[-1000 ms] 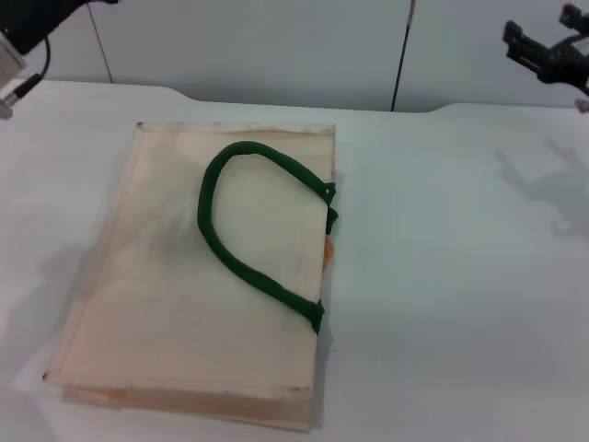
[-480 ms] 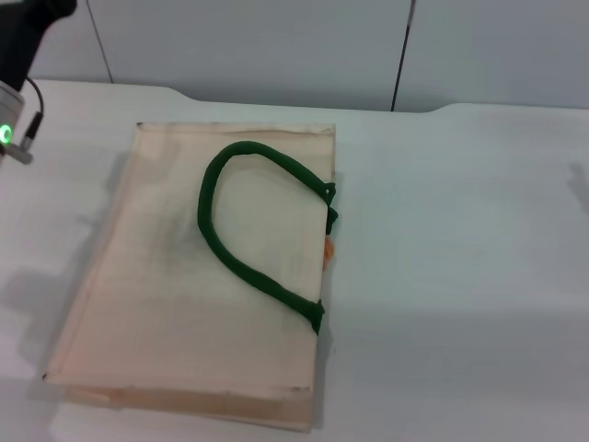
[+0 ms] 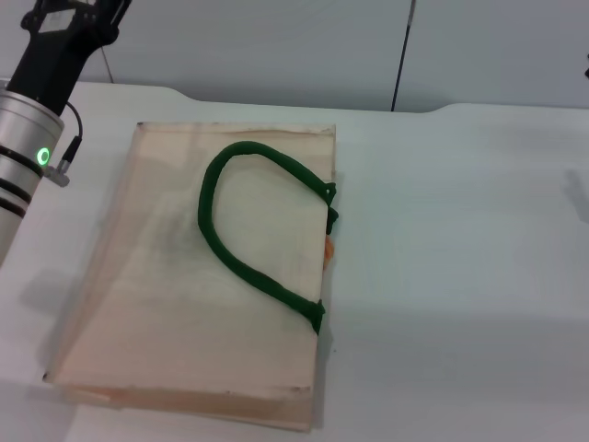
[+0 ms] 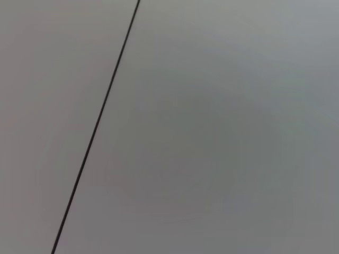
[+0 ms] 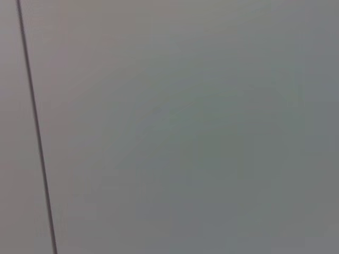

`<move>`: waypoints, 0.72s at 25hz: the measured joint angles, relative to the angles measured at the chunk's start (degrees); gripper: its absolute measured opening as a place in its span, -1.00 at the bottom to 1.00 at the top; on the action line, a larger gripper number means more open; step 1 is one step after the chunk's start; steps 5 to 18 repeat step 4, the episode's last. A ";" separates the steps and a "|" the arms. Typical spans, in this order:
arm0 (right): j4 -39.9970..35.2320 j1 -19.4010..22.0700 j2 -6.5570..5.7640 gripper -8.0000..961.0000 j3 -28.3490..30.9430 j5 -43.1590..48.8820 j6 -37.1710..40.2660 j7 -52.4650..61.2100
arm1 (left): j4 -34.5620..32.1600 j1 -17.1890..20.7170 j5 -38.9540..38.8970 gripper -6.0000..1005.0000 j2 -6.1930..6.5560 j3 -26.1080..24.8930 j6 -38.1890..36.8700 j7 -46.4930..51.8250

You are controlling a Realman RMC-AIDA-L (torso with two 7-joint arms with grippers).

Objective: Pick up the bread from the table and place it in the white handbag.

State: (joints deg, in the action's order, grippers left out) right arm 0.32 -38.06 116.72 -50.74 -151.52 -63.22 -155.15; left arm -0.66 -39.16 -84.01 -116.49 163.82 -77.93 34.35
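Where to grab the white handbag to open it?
Take the green handle where it arches over the white handbag, coming from above. The loop lies flat on the fabric, so slide one of the jaws under it. The mouth faces the robot's right, bread peeking out.

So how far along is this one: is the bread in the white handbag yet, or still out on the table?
Looks essentially done. Only a small orange sliver of the bread peeks out at the open edge of the white handbag, by the green handles, and no loaf lies on the table. Nothing is in hand: the left arm is raised at the far left, and the right arm is almost out of view. Nothing obvious is left.
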 joint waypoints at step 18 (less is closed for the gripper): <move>0.04 -0.06 0.00 0.86 -0.17 0.03 -0.12 -0.67 | -0.03 0.19 0.30 0.55 -0.02 -0.25 -0.35 -0.75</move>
